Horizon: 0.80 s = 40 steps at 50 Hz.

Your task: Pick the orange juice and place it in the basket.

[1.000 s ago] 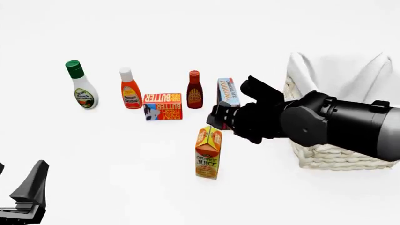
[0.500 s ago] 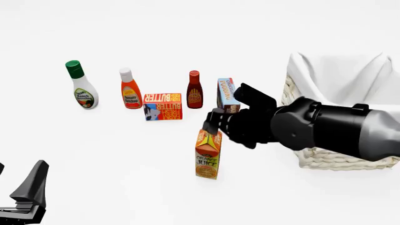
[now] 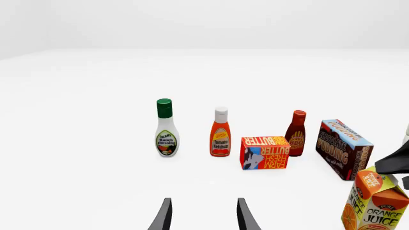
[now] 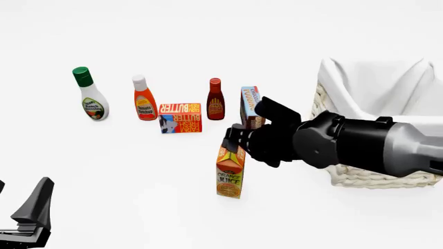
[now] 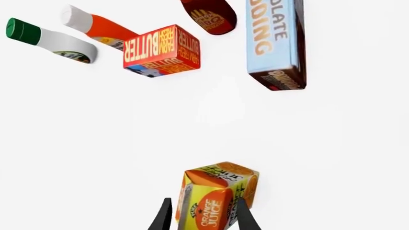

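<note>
The orange juice (image 4: 231, 175) is a tall orange and yellow gable-top carton standing upright in front of the row of groceries. My right gripper (image 4: 233, 141) hovers at its gable top, open. In the right wrist view its fingers (image 5: 164, 218) straddle the carton top (image 5: 214, 194) without closing on it. The carton also shows in the left wrist view (image 3: 377, 206). The basket (image 4: 367, 177), cream wicker with a white cloth lining, stands at the right, partly behind my right arm. My left gripper (image 4: 35, 212) rests open at the near left, empty (image 3: 203, 220).
Behind the carton stand a green-capped ranch bottle (image 4: 90, 96), a ketchup bottle (image 4: 144, 101), a red butter box (image 4: 180, 117), a dark sauce bottle (image 4: 215, 101) and a pudding box (image 4: 250, 101). The pudding box is closest to my right gripper.
My right gripper has moved slightly left and down, staying near the orange juice's top. The carton and left arm have not moved.
</note>
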Tool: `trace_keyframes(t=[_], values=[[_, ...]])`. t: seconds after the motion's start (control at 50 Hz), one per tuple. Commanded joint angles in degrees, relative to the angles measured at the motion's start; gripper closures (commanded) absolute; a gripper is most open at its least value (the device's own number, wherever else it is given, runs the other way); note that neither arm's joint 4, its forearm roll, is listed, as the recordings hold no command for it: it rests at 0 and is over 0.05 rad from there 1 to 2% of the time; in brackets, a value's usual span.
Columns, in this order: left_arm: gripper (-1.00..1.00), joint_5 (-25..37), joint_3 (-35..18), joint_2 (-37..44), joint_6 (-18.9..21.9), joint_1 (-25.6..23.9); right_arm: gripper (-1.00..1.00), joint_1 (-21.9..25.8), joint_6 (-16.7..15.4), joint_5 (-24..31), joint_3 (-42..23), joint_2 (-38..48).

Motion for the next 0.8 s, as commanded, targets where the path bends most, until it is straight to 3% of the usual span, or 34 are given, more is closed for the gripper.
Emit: trace_keyframes(t=[0.02,0.46,0.48,0.8], values=[[-1.0,0.0,0.0,0.0,0.0,0.0,-1.0,0.3,0.5,-1.0,0.8,0.8],[-1.0,0.0,0.0,0.0,0.0,0.0,-1.0,2.6,2.8,-4.4,3.4,3.0],[-1.0,0.0,0.0,0.0,0.0,0.0,1.0,2.2,1.9,-3.9,2.7,3.2],[-1.0,0.0,0.0,0.0,0.0,0.0,1.0,1.4,-1.4,-2.4,0.7,-0.2]])
